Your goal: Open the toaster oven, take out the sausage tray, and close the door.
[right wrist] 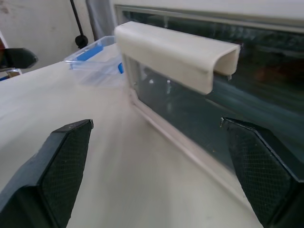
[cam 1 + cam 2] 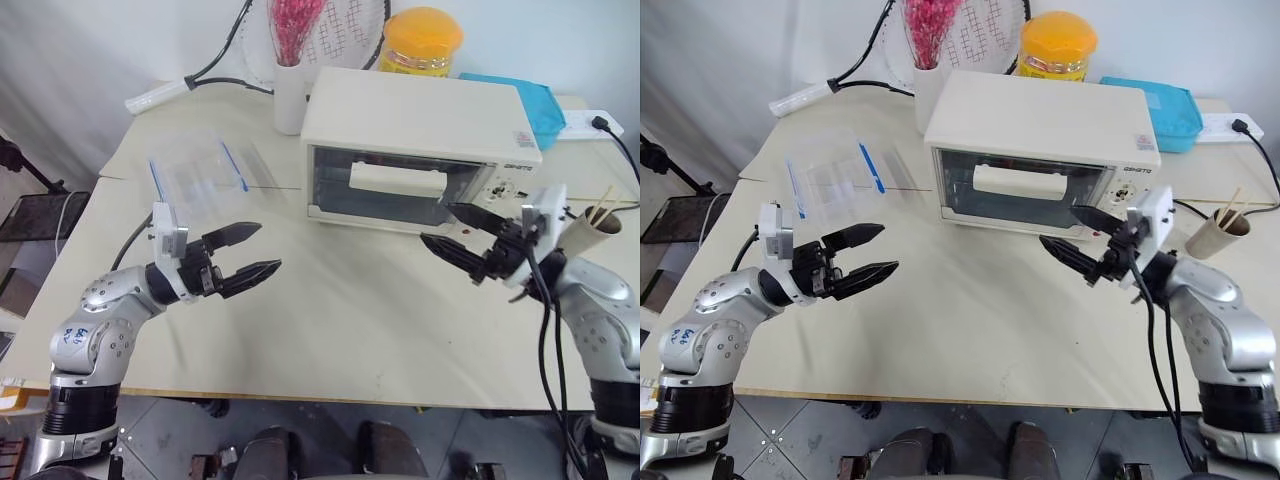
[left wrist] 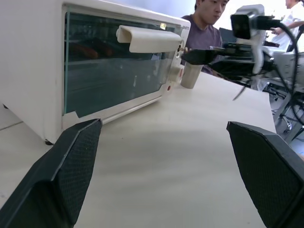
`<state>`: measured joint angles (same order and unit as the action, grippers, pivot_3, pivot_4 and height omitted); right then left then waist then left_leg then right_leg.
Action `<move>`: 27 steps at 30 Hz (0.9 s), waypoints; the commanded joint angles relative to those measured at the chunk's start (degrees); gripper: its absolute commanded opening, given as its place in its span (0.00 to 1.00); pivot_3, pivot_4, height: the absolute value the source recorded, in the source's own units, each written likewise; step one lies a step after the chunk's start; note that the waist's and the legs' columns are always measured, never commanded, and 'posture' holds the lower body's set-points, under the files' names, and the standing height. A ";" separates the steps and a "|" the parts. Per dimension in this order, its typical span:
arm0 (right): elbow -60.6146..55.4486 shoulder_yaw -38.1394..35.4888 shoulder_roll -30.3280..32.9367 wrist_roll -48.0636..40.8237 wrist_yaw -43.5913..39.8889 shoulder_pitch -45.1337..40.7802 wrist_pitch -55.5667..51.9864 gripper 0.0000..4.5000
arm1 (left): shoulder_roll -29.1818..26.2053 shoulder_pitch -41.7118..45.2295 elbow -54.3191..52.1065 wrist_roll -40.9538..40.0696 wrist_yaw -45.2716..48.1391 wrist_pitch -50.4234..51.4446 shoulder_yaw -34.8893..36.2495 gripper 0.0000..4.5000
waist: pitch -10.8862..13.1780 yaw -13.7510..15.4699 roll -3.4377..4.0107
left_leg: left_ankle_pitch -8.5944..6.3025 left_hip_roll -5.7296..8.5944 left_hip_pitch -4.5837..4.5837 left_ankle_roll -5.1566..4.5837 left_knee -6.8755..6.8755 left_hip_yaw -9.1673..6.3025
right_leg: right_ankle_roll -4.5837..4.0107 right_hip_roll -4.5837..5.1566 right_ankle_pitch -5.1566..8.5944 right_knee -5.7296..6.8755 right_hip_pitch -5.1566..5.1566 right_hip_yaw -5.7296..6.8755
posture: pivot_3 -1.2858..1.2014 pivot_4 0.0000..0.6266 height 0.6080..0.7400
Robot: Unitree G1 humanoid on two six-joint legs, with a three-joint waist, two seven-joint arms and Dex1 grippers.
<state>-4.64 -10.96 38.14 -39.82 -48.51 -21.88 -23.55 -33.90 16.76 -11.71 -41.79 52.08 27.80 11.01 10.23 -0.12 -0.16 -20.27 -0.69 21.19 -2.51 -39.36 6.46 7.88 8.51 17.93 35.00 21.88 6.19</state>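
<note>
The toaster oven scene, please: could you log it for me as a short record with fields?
toaster oven: on the table, upright
door: shut, bar handle untouched
sausage tray: not taken out; reddish shapes faintly visible behind the glass
left gripper: fingers open, holding nothing, above the table
right gripper: fingers open, holding nothing, near the oven's front right
clear plastic container: left of the oven
paper cup: right of the oven

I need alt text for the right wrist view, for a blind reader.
The closed glass door of the toaster oven, with its cream bar handle, stands close ahead of the open right tool. A clear plastic container lies beyond.
</note>
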 commanded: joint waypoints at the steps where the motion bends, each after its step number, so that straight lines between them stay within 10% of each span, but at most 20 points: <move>1: 3.38 1.07 -1.19 2.33 -2.70 -3.86 3.15 1.00 | 0.20 -0.44 -3.42 -1.50 -0.27 0.30 0.68 0.99 | 0.00 -0.02 0.00 | 0.00 0.00 0.01 0.00 0.00 0.00 | 0.00 0.00 0.00 0.00 0.01 0.00 | 0.52 0.24 1.00; 17: -8.17 4.68 0.39 5.27 -16.53 2.44 7.65 1.00 | -0.69 2.24 1.59 -5.63 -2.52 6.68 4.61 0.99 | 0.00 0.12 0.00 | 0.00 0.00 0.08 0.00 0.00 -0.09 | 0.00 0.00 0.00 -0.02 0.03 0.07 | 0.52 0.24 1.00; 27: -8.92 4.10 0.87 9.65 -16.32 7.91 14.46 1.00 | 4.96 23.86 24.56 6.08 2.45 -2.12 -4.71 0.32 | 0.05 1.40 -0.08 | 0.00 0.11 0.14 0.01 0.01 -0.12 | 0.00 -0.03 0.00 -0.06 0.04 0.30 | 0.52 0.24 1.00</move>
<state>-11.09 -5.69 38.82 -29.52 -64.07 -13.98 -11.17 -29.35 38.48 11.08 -37.38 53.45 27.93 7.36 10.28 1.28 -0.23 -20.27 -0.59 21.35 -2.50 -39.38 6.35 7.88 8.48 17.93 34.94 21.92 6.51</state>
